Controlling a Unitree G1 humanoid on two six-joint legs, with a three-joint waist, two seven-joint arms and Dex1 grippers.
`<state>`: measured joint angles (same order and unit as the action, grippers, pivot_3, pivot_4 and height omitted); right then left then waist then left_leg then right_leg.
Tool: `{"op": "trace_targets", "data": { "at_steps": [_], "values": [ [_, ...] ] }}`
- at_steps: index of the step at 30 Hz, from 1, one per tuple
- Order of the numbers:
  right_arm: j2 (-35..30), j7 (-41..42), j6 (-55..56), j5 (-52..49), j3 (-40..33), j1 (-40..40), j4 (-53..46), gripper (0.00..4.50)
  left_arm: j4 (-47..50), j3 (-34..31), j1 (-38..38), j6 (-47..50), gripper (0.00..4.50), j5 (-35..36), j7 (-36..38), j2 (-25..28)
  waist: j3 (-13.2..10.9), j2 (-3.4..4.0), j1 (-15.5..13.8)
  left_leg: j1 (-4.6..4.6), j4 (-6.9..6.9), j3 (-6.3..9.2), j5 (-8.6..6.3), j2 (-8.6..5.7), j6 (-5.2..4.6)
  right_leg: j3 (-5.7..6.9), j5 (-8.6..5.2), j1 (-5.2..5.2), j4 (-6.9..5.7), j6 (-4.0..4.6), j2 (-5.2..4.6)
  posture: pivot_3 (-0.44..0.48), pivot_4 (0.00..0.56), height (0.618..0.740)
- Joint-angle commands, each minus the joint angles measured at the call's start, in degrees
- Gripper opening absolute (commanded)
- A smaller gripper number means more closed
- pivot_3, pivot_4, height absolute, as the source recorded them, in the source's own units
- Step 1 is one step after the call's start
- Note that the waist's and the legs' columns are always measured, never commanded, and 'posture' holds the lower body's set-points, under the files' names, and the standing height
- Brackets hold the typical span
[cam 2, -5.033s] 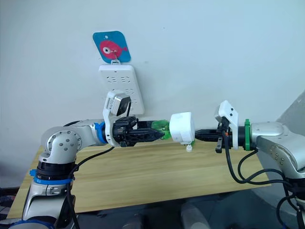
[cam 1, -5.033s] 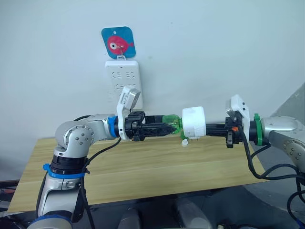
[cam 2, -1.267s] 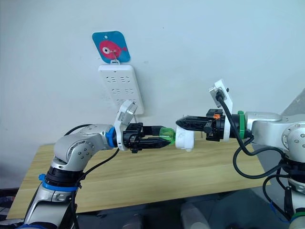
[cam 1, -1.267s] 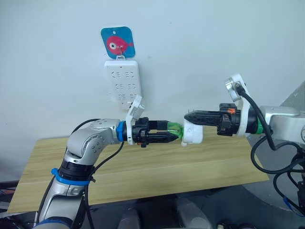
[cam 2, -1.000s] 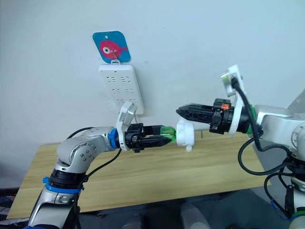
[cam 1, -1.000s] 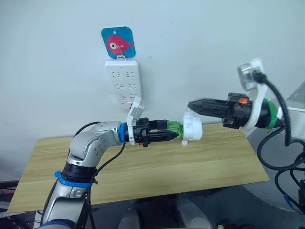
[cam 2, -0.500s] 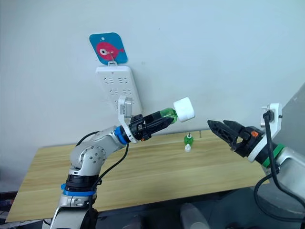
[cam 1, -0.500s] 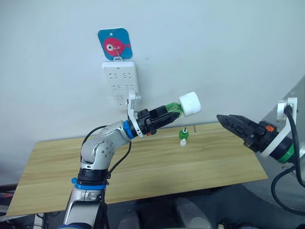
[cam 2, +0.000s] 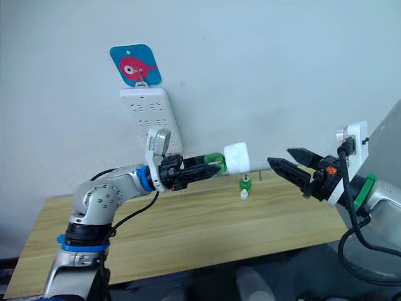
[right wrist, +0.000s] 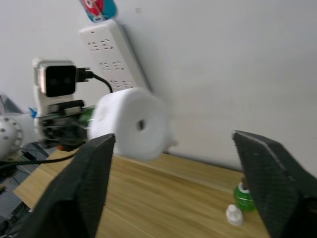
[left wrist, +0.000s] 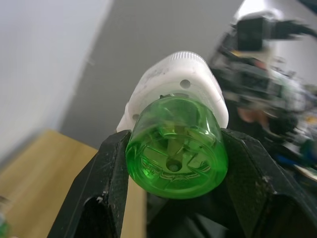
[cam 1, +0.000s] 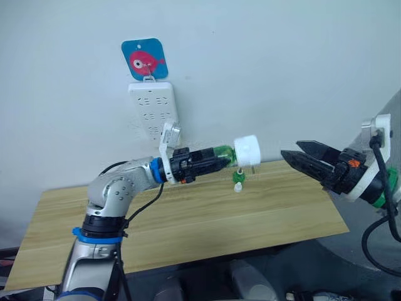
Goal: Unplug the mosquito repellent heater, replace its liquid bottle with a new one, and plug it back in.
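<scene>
Left gripper [cam 1: 219,163] is clamped on the green bottle [left wrist: 174,152] screwed into the mosquito repellent heater [cam 1: 247,151], held in the air above the table's [cam 1: 188,219] far edge. Right gripper [cam 1: 291,153] stands wide apart, empty, off the table's right end. A second small green bottle [cam 2: 245,184] stands near the far edge, below the heater.

A pale wall [cam 1: 282,69] rises behind a light wooden table [cam 1: 188,219].

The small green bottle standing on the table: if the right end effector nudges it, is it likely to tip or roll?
Probably tips easily: the small green bottle stands upright, narrow, on the wooden table. Its round body would likely roll once down. It looks like light, stiff plastic, so the open right end effector should approach gently.
</scene>
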<state>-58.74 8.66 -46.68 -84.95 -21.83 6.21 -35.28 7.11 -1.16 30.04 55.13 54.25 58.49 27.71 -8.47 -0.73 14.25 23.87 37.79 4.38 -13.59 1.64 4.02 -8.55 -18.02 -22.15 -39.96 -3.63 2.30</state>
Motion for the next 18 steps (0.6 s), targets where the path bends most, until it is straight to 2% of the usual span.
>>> {"op": "trace_targets", "data": {
  "at_steps": [1,4,7,8,18],
  "values": [
    [-2.91,9.40,1.96,15.23,7.39,5.46,4.75,2.48,3.37,0.61,2.07,5.61,2.39,5.37,5.84,3.57,0.02,0.03,0.20,-0.03,0.01,0.00,0.00,0.01,0.00,0.02,0.00,0.00,0.00,0.00,0.00,-0.304,0.075,0.740],
    [-2.86,17.01,3.90,24.45,13.92,9.46,7.49,1.27,2.67,0.33,3.39,7.81,2.39,6.84,6.68,4.61,0.03,0.05,0.20,-0.03,-0.04,0.02,0.00,0.02,0.00,0.04,0.00,-0.01,0.00,0.00,0.00,-0.291,0.074,0.740],
    [-1.62,23.53,4.35,28.63,18.00,11.74,8.09,0.12,2.30,-0.24,4.12,9.19,2.39,7.80,6.50,4.74,0.03,0.05,0.10,-0.01,-0.06,0.03,0.00,0.02,0.00,0.06,0.00,-0.03,0.00,0.01,0.00,-0.281,0.075,0.740],
    [-0.97,25.03,4.03,28.90,18.66,12.25,7.84,0.00,2.30,-0.44,4.20,9.55,2.39,8.16,6.34,4.73,0.03,0.05,0.08,0.01,-0.06,0.04,-0.01,0.01,0.01,0.06,0.00,-0.03,0.00,0.01,-0.01,-0.281,0.075,0.740],
    [3.94,31.07,-1.22,24.45,18.06,13.12,3.82,0.00,2.50,-2.24,3.21,11.70,2.39,10.95,2.73,3.54,0.03,0.05,-0.01,0.01,-0.01,0.10,-0.01,0.00,0.00,0.10,0.00,0.00,-0.03,0.01,-0.03,-0.269,0.080,0.740]
  ]
}}
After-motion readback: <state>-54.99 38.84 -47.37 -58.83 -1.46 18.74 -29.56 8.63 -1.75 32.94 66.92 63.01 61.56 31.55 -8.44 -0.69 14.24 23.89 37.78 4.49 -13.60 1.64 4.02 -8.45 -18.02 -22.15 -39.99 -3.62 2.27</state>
